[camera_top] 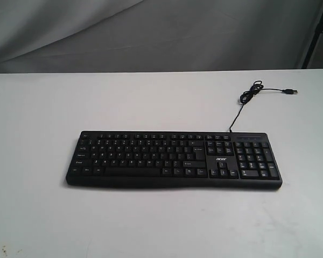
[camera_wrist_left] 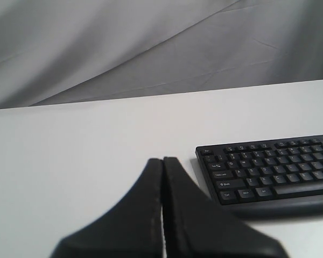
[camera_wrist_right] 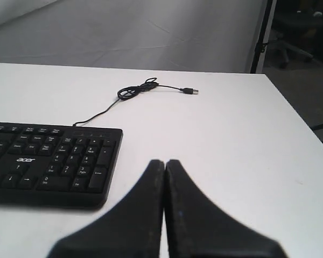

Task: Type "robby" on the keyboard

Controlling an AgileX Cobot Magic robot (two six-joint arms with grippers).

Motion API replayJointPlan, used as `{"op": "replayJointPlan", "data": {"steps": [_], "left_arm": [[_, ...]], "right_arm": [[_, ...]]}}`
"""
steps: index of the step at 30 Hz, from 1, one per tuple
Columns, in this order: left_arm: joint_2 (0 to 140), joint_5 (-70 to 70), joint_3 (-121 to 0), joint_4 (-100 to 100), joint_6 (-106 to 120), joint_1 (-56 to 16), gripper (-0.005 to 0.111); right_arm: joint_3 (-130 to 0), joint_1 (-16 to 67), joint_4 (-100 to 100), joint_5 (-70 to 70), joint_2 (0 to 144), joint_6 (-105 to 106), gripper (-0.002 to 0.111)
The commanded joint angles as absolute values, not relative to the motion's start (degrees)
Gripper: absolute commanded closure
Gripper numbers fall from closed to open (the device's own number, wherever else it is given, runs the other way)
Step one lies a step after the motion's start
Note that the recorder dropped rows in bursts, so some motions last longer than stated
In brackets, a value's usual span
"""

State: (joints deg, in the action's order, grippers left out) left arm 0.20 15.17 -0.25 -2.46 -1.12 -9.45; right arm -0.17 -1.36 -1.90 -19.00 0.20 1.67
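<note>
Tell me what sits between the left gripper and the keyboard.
Only bare white table separates the shut left gripper from the keyboard, as the left wrist view shows.

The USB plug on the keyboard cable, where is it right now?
In the exterior view the USB plug lies on the white table at far right, behind the keyboard, just past the coiled cable.

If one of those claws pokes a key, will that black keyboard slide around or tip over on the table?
Tipping seems unlikely: the keyboard lies wide and flat on the white table. It looks like stiff plastic, so it probably will not bend. A sideways nudge might slide it, since its thin cable lies loose and unplugged, anchoring nothing.
</note>
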Motion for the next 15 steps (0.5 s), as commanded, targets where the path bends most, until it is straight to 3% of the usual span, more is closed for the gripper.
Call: {"op": "replayJointPlan", "data": {"steps": [1,15], "left_arm": [[0.0,14.86,0.0,-2.74,-1.28,-9.82,0.107],[0.0,14.86,0.0,-2.74,-1.28,-9.82,0.107]], "right_arm": [[0.0,-1.73,-1.29,-19.37,0.0,2.13,0.108],[0.0,-1.73,0.38,-19.26,0.0,-1.7,0.108]]}}
